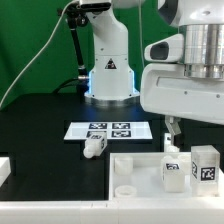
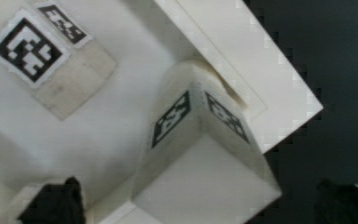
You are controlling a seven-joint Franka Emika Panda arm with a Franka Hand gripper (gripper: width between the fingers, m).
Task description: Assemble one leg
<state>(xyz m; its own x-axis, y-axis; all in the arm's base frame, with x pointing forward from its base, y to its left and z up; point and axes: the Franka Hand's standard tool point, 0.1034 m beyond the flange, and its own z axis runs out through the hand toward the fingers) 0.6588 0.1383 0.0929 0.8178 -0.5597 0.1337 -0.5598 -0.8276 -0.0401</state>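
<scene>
A: Arm's low on the exterior view's right; the gripper (image 1: 172,128) hangs just above the big white slab (image 1: 135,172), with one thin finger (image 1: 170,127) showing under the wrist housing.

B: And the leg?

A: A chunky white leg (image 1: 175,168) lies on the slab right below that finger, tag facing up; a second post (image 1: 205,162) sits just beside it, toward the exterior view's right; a third one (image 1: 93,146) lies tipped over on the black table (image 1: 40,125), near the corner of the marker board (image 1: 108,129).

B: What's the wrist camera giving us?

A: Close and blurry; the leg (image 2: 202,150) fills the middle, two tagged faces meeting at an edge; behind it the slab (image 2: 87,110) with another tagged leg on it; the two dark fingertips (image 2: 51,200) sit at the frame's edge, one on each side of the leg.

B: Jaws?

A: Apart, wide enough to straddle the leg; neither pad looks to be touching it; whether there's any contact low down, I can't tell from here.

B: Robot base?

A: White pedestal (image 1: 108,70) at the back, against the green backdrop (image 1: 35,40).
</scene>
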